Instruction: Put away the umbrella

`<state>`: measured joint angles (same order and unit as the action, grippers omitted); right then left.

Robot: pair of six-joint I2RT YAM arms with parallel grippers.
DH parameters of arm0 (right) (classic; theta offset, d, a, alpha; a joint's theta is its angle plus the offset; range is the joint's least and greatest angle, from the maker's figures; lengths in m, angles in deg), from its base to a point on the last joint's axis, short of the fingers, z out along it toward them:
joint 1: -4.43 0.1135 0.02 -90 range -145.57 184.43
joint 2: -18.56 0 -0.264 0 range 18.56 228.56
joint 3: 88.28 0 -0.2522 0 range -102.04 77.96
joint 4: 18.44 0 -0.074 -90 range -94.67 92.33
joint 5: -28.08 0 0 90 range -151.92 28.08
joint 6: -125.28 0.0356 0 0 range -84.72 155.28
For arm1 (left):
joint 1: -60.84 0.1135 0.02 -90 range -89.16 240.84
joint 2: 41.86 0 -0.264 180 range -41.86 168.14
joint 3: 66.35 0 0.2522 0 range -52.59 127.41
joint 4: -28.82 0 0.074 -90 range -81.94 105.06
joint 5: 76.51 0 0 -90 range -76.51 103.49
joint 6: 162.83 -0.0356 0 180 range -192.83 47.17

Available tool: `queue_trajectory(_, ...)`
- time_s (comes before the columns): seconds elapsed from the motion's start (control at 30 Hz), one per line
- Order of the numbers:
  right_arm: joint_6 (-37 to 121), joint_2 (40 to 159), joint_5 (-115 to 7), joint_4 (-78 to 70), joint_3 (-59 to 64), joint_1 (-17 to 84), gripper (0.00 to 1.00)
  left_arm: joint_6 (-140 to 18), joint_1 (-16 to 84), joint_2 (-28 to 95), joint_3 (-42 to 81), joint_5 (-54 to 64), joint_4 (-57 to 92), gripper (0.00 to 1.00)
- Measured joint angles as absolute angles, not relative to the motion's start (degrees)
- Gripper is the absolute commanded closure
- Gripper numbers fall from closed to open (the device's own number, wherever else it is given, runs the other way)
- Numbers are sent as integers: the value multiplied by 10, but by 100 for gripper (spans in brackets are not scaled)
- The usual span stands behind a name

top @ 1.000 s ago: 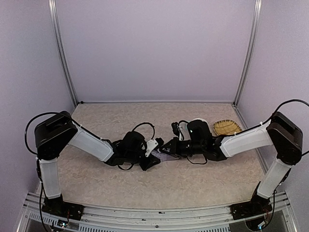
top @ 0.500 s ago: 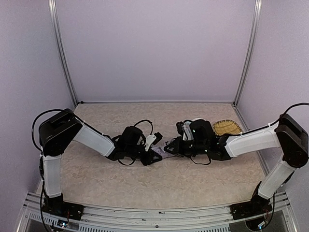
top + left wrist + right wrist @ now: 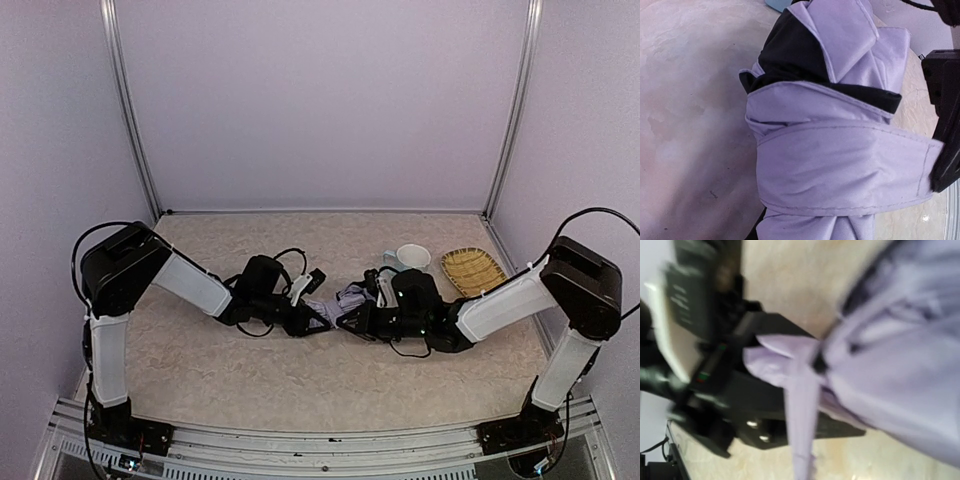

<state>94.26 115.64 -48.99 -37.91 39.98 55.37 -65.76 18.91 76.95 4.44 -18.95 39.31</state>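
From the top external view, both arms reach inward and meet low over the middle of the beige table (image 3: pixel 250 240). The umbrella (image 3: pixel 335 303), a pale lavender bundle, lies on the table between the two wrists. The left gripper (image 3: pixel 312 318) is at the bundle's left end and the right gripper (image 3: pixel 352 322) is at its right end. Farther back and to the right stands a light mug (image 3: pixel 411 257). A woven basket (image 3: pixel 471 263) sits just to the right of the mug, and both are apart from the umbrella.

The left wrist view is almost filled by the umbrella (image 3: pixel 840 165), with folded lavender cloth and black showing in the folds. Its strap (image 3: pixel 850 150) is wrapped across the bundle. One black finger (image 3: pixel 946 160) lies against the strap's right end, so the right gripper is holding the strap. The table (image 3: pixel 690 100) shows on the left.

The right wrist view is blurred. The umbrella (image 3: pixel 900 365) fills the right side. The left gripper (image 3: pixel 765 352) appears as a black shape on the left with lavender cloth in its jaws. A thin strip of the strap (image 3: pixel 799 430) runs down to the bottom edge. The right gripper's jaws are fully closed. They pinch that strip.
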Motion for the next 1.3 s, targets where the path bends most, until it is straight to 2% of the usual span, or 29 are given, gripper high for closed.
queue_trajectory(0.13, 947, 1207, -480, -425, 385, 554, 100, -649, 204, 771, 47, -200, 389, 100)
queue_trajectory(0.63, 904, 1282, -498, -507, 370, 548, 100, -601, 226, 779, 49, -243, 399, 100)
queue_trajectory(1.03, 871, 1318, -542, -512, 344, 548, 100, -562, 225, 769, 25, -247, 422, 100)
queue_trajectory(1.13, 862, 1319, -552, -504, 338, 550, 92, -548, 221, 764, 14, -246, 434, 100)
queue_trajectory(1.3, 844, 1319, -564, -470, 322, 551, 89, -533, 215, 762, 13, -230, 437, 100)
